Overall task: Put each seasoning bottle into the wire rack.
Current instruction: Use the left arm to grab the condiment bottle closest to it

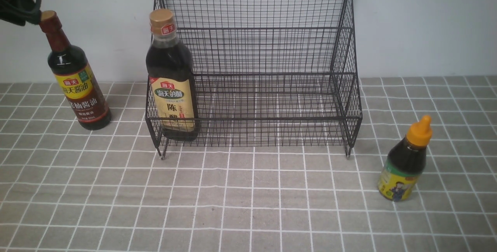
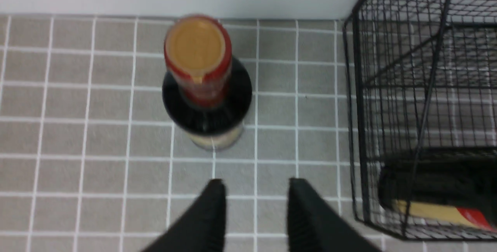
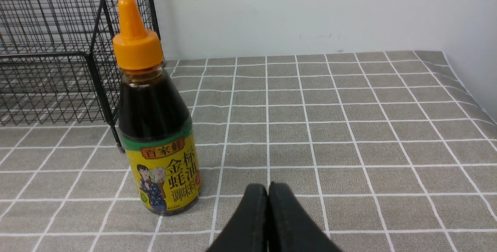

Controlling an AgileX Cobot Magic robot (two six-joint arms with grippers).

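Item: slim brown-capped bottle [image 1: 75, 77], standing on the desk [image 1: 248, 205] left of the wire rack [image 1: 347, 69], near upright, neck leaning slightly away from it; not yet racked. Nearer arm: left tool [image 2: 254, 192], overhead, jaws apart and empty, cap ahead of its tips. Other: right tool [image 3: 268, 195], clenched, empty.

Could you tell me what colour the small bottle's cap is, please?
Orange cap, clearest in the right wrist view.

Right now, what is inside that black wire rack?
One gold-capped bottle, standing upright at the left end of the wire rack's lower tier. Only the mesh directly behind that bottle is covered.
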